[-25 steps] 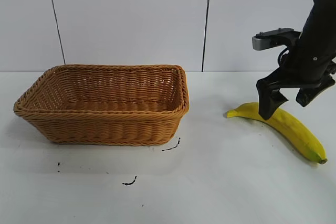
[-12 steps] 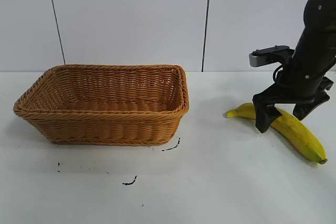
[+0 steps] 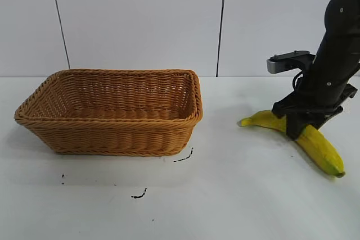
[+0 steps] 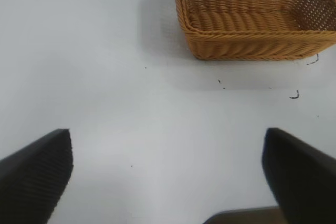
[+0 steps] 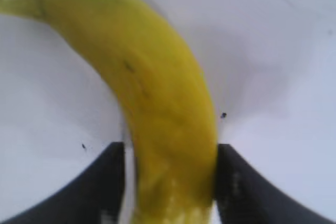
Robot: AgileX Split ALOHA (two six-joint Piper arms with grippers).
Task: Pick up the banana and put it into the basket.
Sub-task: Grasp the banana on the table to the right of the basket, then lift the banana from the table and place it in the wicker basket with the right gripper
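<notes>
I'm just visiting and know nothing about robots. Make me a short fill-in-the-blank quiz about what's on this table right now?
1. The right gripper has its jaws on either side of the ____.
2. The woven basket has ____ inside it.
3. The banana lies on the white ____, apart from the basket.
4. The left gripper hangs over bare table with its jaws ____.

Missing words: banana; nothing; table; open

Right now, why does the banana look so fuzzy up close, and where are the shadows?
In the right wrist view the banana sits very near the lens, so it blurs between the right gripper's fingers; in the exterior view it is sharp, and soft shadows fall on the table beside the basket.
</notes>
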